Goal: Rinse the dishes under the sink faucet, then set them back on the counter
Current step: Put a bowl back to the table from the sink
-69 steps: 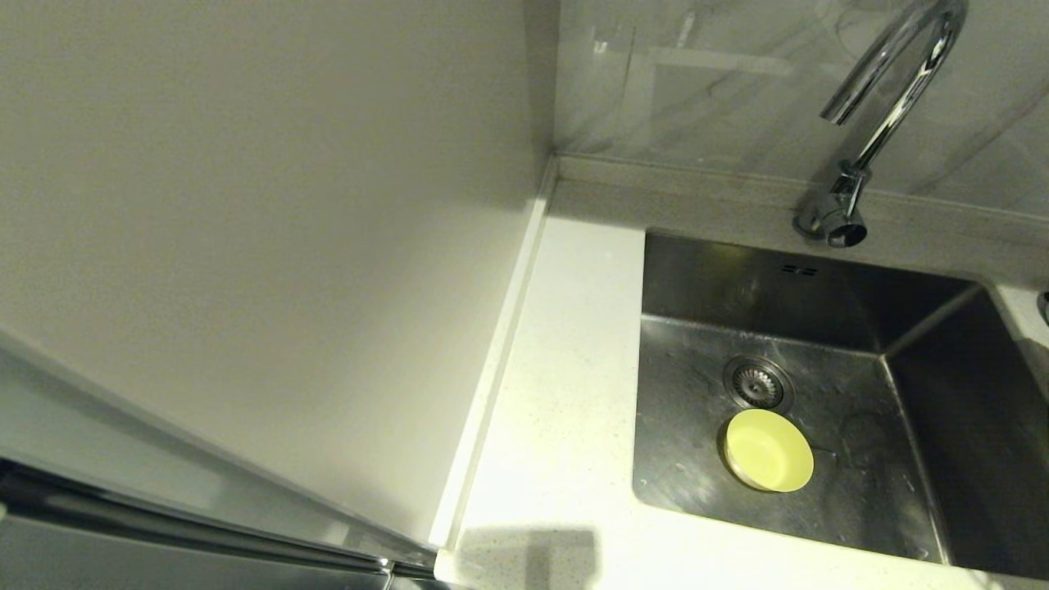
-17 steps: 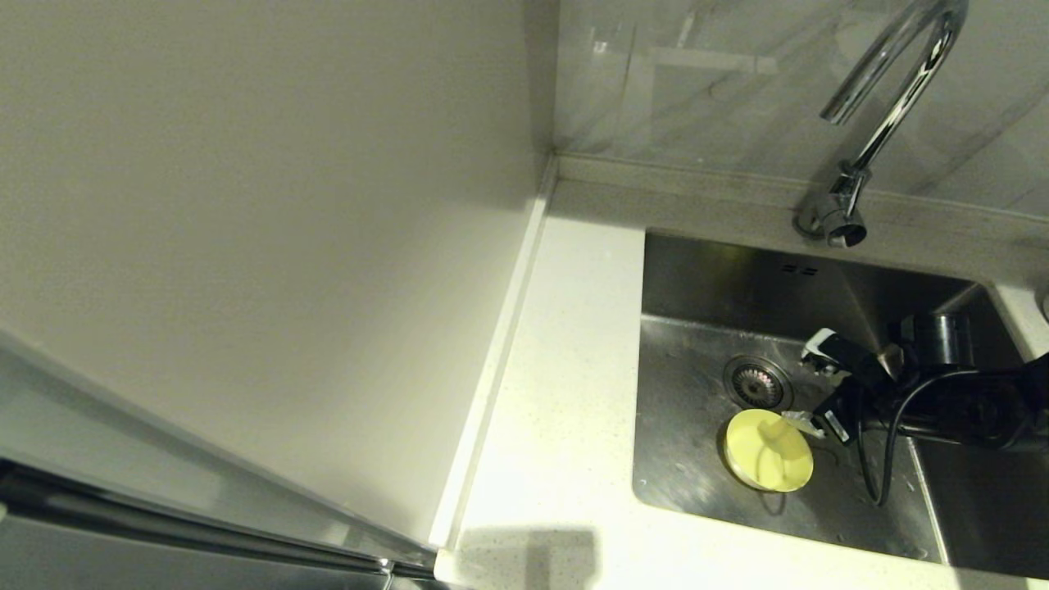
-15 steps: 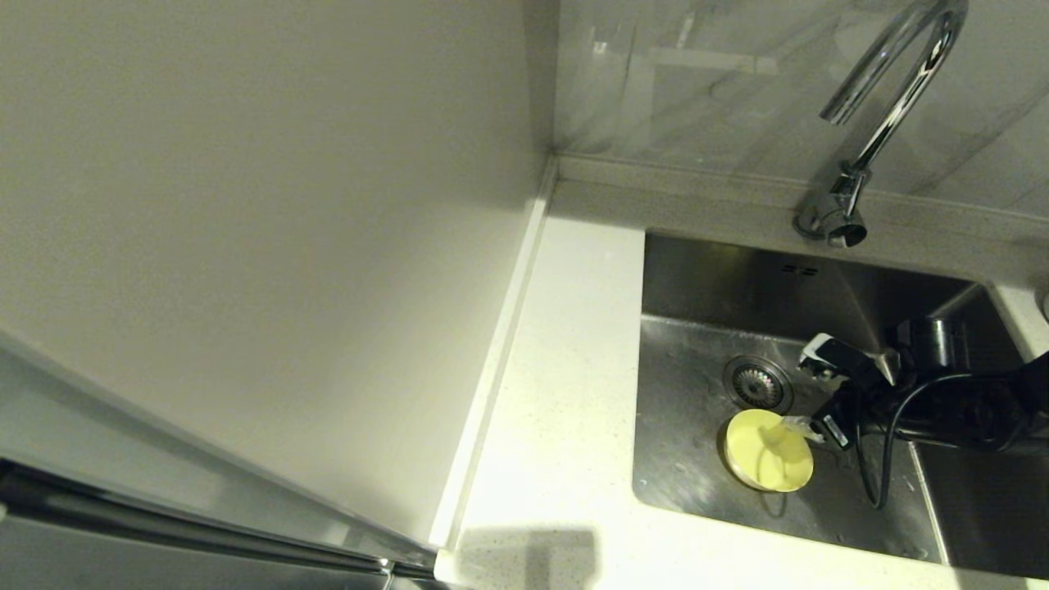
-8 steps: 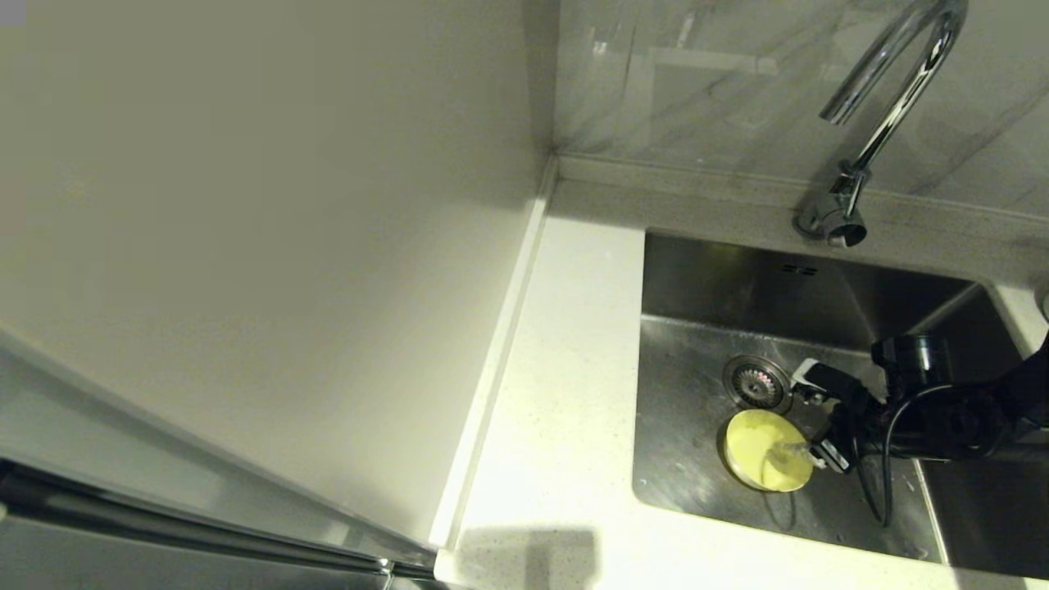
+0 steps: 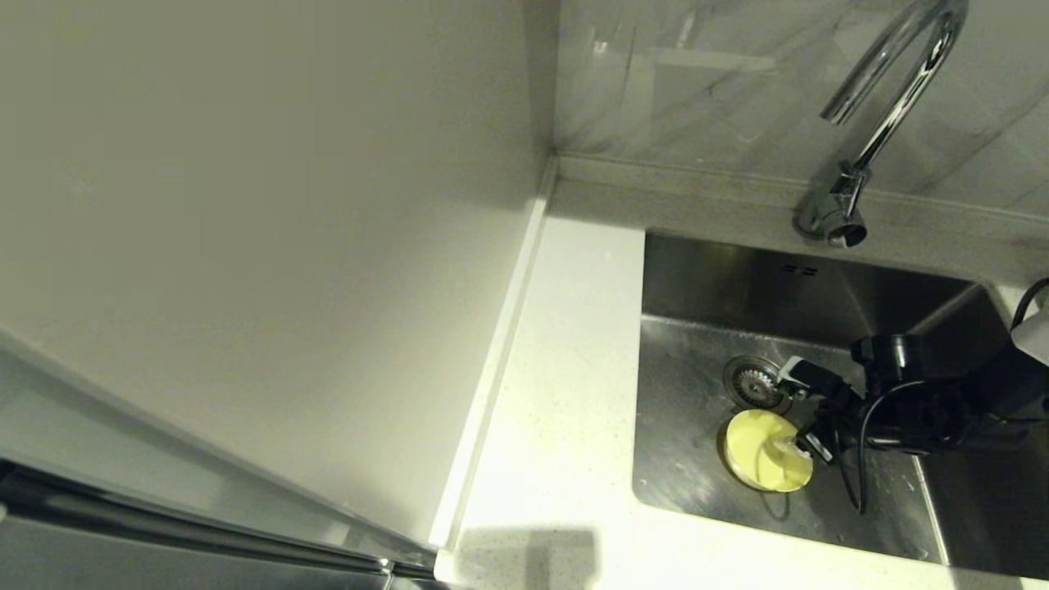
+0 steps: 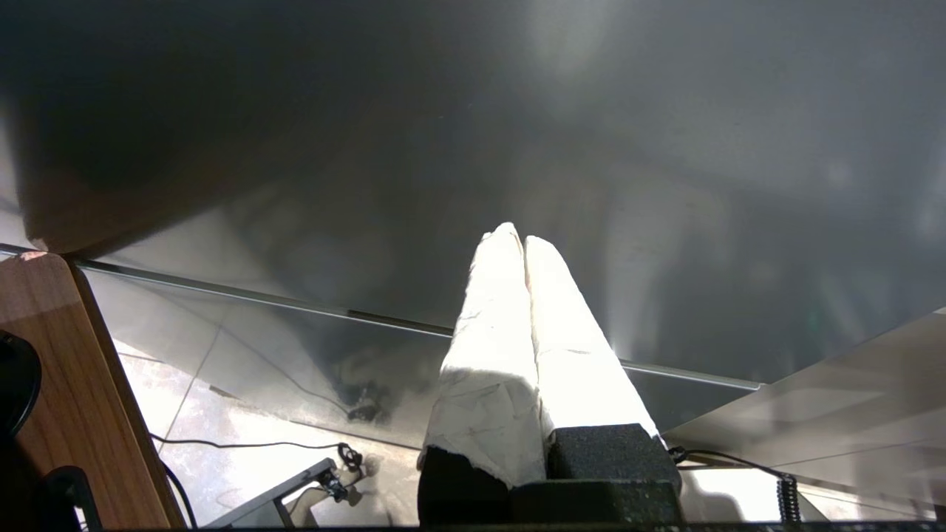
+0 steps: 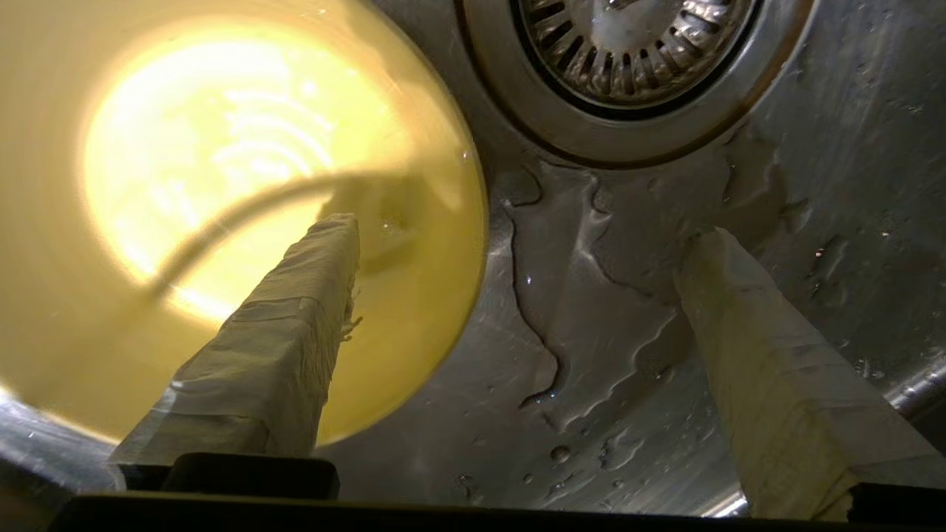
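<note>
You can see your right gripper (image 5: 788, 410) down inside the sink (image 5: 697, 270), reaching in from the right side. Its jaws stand wide apart. One taped finger (image 7: 295, 325) hangs over the inside of the yellow bowl (image 5: 758, 463), and the other finger (image 7: 768, 355) is outside the bowl, over the wet metal floor of the sink. So the bowl's rim lies between the two fingers. You cannot tell if the finger inside the bowl is touching it. The jaws are not squeezing anything.

The yellow bowl sits open side up on the sink floor, toward the near left part of the basin. The round drain (image 5: 756, 382) is just beside it, on the far side. There are small puddles and drops of water around the drain.

The faucet (image 5: 881, 106) stands behind the sink at the far edge, and its spout curves over the basin. The white counter (image 5: 565, 352) runs along the left of the sink.

Your left gripper (image 6: 523, 251) is parked away from the sink, with its two taped fingers pressed together and holding nothing.
</note>
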Robot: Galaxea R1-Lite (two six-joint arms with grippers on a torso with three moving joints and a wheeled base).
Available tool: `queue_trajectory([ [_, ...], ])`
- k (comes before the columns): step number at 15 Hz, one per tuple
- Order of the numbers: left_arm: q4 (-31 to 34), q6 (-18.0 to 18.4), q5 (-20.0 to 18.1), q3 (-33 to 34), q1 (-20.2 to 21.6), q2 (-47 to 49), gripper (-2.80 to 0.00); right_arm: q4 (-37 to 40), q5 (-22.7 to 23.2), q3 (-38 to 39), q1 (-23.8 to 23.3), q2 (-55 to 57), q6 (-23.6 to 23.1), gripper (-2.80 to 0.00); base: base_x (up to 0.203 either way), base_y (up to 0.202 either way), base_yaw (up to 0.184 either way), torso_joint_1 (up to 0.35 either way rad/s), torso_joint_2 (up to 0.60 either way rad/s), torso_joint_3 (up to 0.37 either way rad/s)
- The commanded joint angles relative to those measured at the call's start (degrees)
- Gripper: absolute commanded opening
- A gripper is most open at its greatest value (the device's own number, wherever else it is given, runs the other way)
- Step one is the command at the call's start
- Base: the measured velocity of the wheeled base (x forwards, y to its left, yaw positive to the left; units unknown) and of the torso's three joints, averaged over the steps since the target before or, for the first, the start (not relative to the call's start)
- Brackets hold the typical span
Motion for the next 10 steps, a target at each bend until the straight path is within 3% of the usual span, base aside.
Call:
queue_trajectory([
  [1,-0.02,-0.02,0.00,0.18,0.01,0.00,-2.80,-0.07,0.07,-0.21,0.09,1.29,-0.31,0.00,0.000,0.000,0.000,0.000,0.00,0.000],
  [4,-0.02,-0.02,0.00,0.18,0.01,0.00,-2.80,-0.07,-0.02,0.05,0.09,1.56,-0.40,0.00,0.000,0.000,0.000,0.000,0.00,0.000],
  [5,-0.02,-0.02,0.00,0.18,0.01,0.00,-2.80,-0.07,-0.02,0.14,0.09,1.65,-0.40,-2.80,0.000,0.000,0.000,0.000,0.00,0.000],
  [10,-0.02,-0.02,0.00,0.18,0.01,0.00,-2.80,-0.07,-0.11,-0.21,0.00,2.12,-0.40,-2.80,0.000,0.000,0.000,0.000,0.00,0.000],
])
